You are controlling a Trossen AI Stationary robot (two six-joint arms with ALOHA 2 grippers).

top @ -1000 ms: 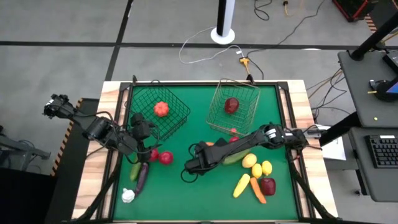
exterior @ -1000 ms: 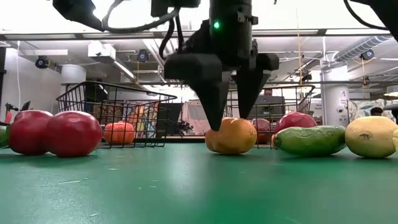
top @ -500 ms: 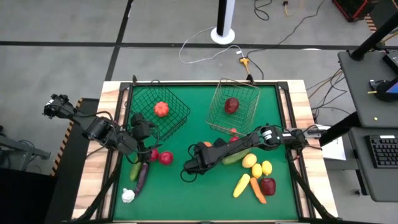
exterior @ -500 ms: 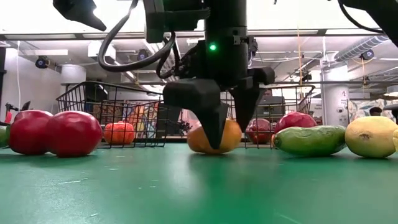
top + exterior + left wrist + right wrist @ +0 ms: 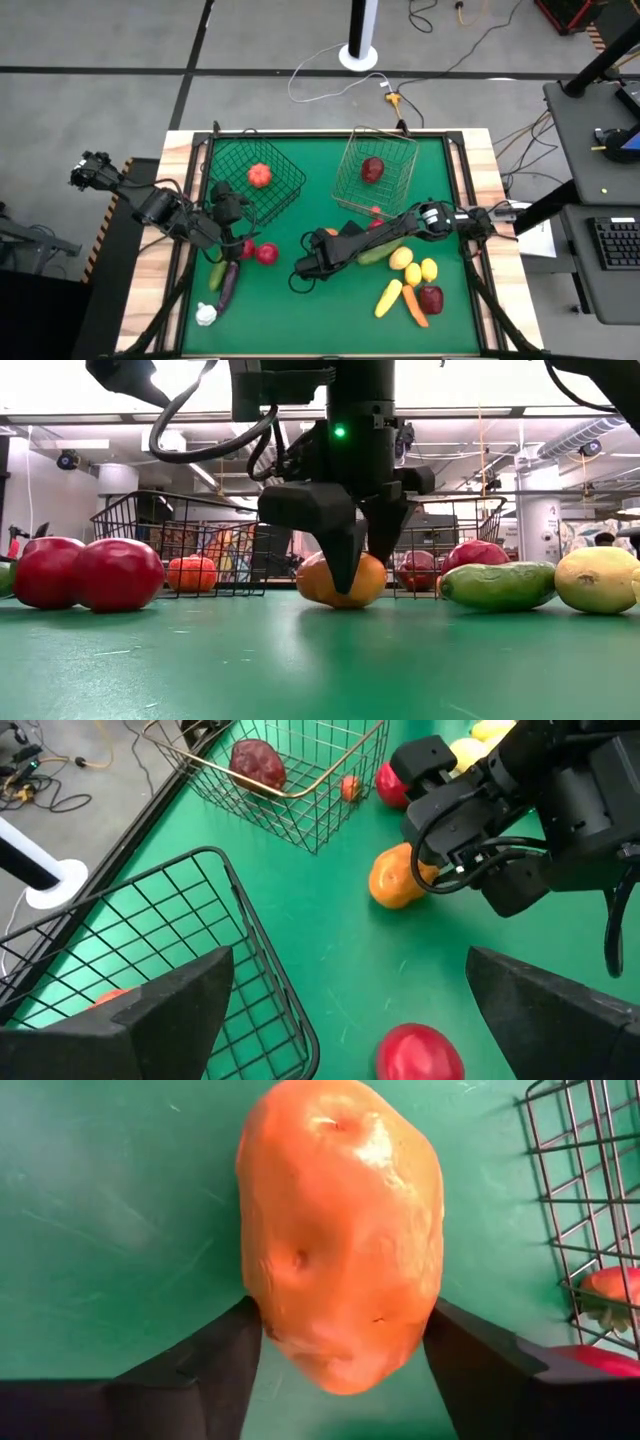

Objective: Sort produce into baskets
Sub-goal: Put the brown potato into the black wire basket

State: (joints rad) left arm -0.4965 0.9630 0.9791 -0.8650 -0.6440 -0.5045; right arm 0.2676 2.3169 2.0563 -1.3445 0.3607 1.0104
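Note:
An orange, potato-shaped piece of produce (image 5: 340, 1230) lies on the green mat near the table's middle, in front of the pale wire basket (image 5: 352, 190). My right gripper (image 5: 362, 560) stands over it, pointing steeply down, with one finger on each side of it. My left gripper (image 5: 345, 1010) hangs open above the mat, at the near corner of the dark wire basket (image 5: 285, 185), and holds nothing. A red-orange tomato (image 5: 260, 175) lies in the dark basket. A dark red fruit (image 5: 372, 168) lies in the pale one. My right gripper pinches the orange piece between its two fingers, which meet its two opposite sides (image 5: 258, 1320) toward one end. The fingers (image 5: 343, 560) come from above, slanting down, and lie across the piece. Its underside rests on the mat (image 5: 335, 603).
Two red fruits (image 5: 258, 252), a green piece (image 5: 217, 275), a purple eggplant (image 5: 228, 284) and a white garlic (image 5: 206, 314) lie at the near left. A cucumber (image 5: 378, 252), yellow pieces (image 5: 413, 270), a carrot (image 5: 414, 306) and a red apple (image 5: 431, 298) lie at the near right.
My right gripper has sunk a little over the orange piece, and its fingers have drawn in from wide apart until they meet its sides. The piece has slid a little toward the table's left and stays on the mat.

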